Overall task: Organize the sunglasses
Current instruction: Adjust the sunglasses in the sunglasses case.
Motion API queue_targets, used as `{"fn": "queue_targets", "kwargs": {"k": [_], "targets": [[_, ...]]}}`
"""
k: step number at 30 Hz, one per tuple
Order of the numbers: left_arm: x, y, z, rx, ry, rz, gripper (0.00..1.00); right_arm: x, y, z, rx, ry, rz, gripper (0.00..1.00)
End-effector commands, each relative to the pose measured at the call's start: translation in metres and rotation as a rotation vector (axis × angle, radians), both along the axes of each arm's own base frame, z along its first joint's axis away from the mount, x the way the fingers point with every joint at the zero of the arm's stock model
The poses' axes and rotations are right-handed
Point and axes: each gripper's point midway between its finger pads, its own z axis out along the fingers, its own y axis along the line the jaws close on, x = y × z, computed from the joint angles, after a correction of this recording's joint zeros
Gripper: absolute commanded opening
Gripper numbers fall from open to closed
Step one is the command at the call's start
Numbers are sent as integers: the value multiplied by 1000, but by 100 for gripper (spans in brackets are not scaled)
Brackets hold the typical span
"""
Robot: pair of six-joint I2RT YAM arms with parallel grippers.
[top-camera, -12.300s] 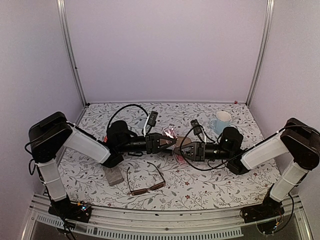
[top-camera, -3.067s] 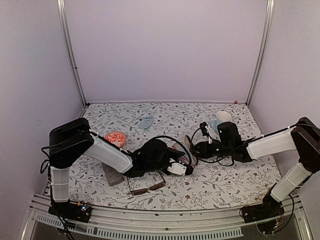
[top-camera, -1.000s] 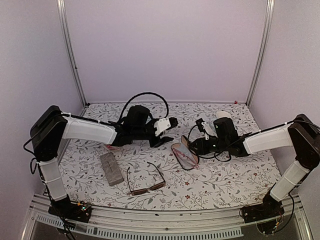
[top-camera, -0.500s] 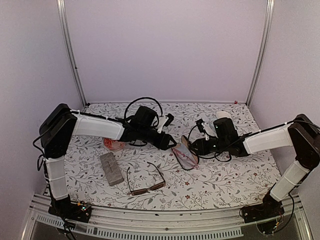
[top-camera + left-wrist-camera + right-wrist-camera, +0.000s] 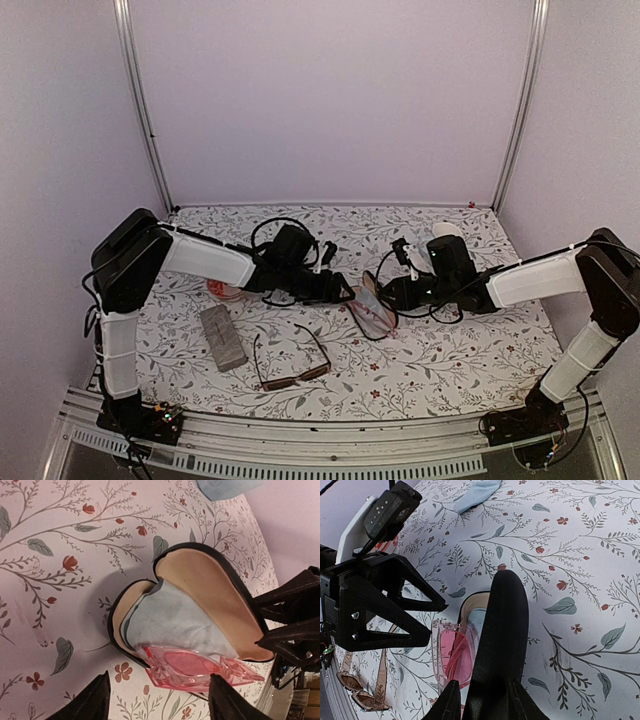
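Note:
The pink-red sunglasses (image 5: 200, 662) lie folded across the lower rim of the open black oval case (image 5: 210, 590), on the blue cloth (image 5: 170, 615) inside it. My left gripper (image 5: 157, 705) is open just short of them, one finger to each side, touching nothing. My right gripper (image 5: 482, 705) is shut on the case's raised black lid (image 5: 505, 625), holding it open. In the top view the case (image 5: 375, 312) sits mid-table between my left gripper (image 5: 344, 290) and right gripper (image 5: 388, 292). The dark brown sunglasses (image 5: 293, 365) lie unfolded near the front edge.
A grey rectangular case (image 5: 222, 337) lies front left. A red patterned item (image 5: 220, 290) shows partly behind the left arm. A pale mug (image 5: 446, 234) stands behind the right arm. A loose light blue cloth (image 5: 477, 492) lies at the back.
The left arm has moved mainly down, beside the open case, and its jaws have widened. The right gripper has kept hold of the lid while moving down and sideways.

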Motion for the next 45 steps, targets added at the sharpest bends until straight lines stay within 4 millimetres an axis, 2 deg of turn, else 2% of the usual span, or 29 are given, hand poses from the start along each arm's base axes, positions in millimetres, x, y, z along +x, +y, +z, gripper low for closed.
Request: {"fn": "queue_targets", "kwargs": {"k": [1,6,17,25,34,45], "targets": [[9,0,2,-54,46,46,69,2,6,13,35,-20,9,32],[7,-2,-5,-71,82,47,70,1,9,13,36,-23,13,32],[2,-7,-10,-103,130,43,62,1,8,10,31,-25,11,31],[-1,-10,-14,-129,158,32,48,-1,8,9,30,-24,10,31],[-1,-11,-9,-140,151,31,35,0,7,9,28,-26,7,31],[6,-8,-1,-125,98,36,35,-1,7,8,25,-23,8,30]]}}
